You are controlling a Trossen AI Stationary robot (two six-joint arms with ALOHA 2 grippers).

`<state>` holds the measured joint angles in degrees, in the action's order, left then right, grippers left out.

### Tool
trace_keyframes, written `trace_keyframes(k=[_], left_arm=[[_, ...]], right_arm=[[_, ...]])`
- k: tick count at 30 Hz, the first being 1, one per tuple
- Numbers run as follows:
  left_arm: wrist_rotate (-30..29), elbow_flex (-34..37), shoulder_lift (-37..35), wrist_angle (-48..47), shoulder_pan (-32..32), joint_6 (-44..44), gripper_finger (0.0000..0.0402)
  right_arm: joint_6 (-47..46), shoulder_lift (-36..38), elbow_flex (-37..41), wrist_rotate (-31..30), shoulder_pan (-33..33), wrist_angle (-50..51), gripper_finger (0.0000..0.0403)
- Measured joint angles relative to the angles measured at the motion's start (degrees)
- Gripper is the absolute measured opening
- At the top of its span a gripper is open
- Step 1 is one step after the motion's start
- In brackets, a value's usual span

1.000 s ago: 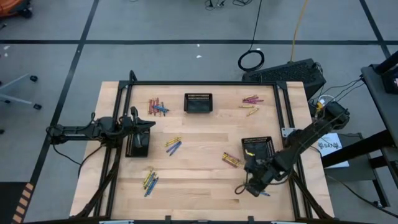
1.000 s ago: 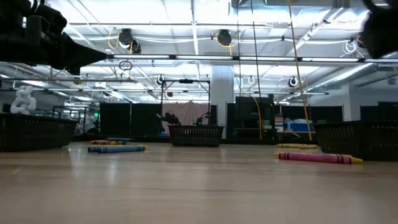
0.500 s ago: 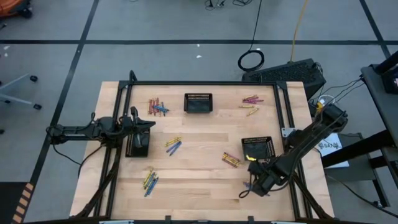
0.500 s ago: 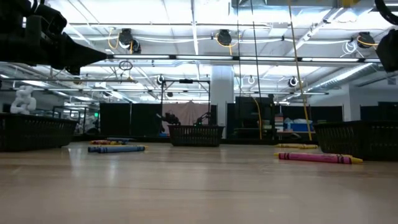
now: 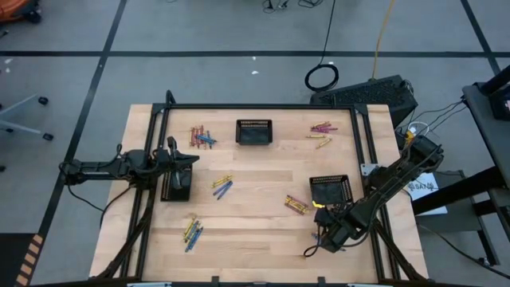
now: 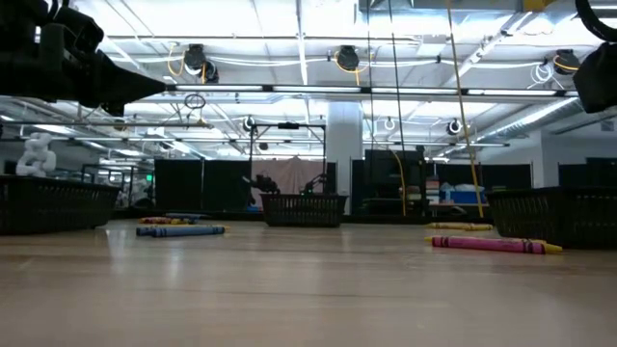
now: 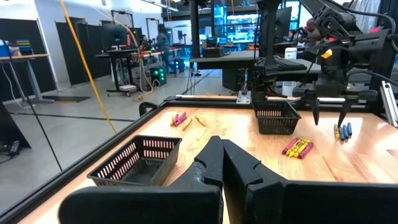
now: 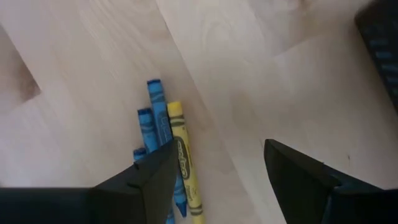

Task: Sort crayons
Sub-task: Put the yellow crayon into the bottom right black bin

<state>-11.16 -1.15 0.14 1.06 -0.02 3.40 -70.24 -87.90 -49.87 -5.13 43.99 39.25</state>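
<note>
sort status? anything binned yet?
Barely started. No crayon lies in the right basket. The right claw hangs open above a blue-and-yellow cluster, holding nothing. The left claw waits shut. Six loose piles remain.

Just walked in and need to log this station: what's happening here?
A two-armed robot is sorting crayons into black baskets. The right end effector hangs open above a small bunch of blue and yellow crayons near the table's front right, holding nothing. The left end effector is shut and waits by the left basket.
</note>
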Motion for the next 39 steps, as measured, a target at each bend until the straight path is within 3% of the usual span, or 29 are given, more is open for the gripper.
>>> trace_keyframes(k=[12,39], left_arm=[[0.0,0.0,0.0,0.0,0.0,0.0,0.0000],[0.0,0.0,0.0,0.0,0.0,0.0,0.0000]], right_arm=[[3.5,-0.1,0.0,-2.8,0.0,-0.7,0.0226],[3.4,-4.3,0.0,-0.9,0.7,-1.9,0.0225]])
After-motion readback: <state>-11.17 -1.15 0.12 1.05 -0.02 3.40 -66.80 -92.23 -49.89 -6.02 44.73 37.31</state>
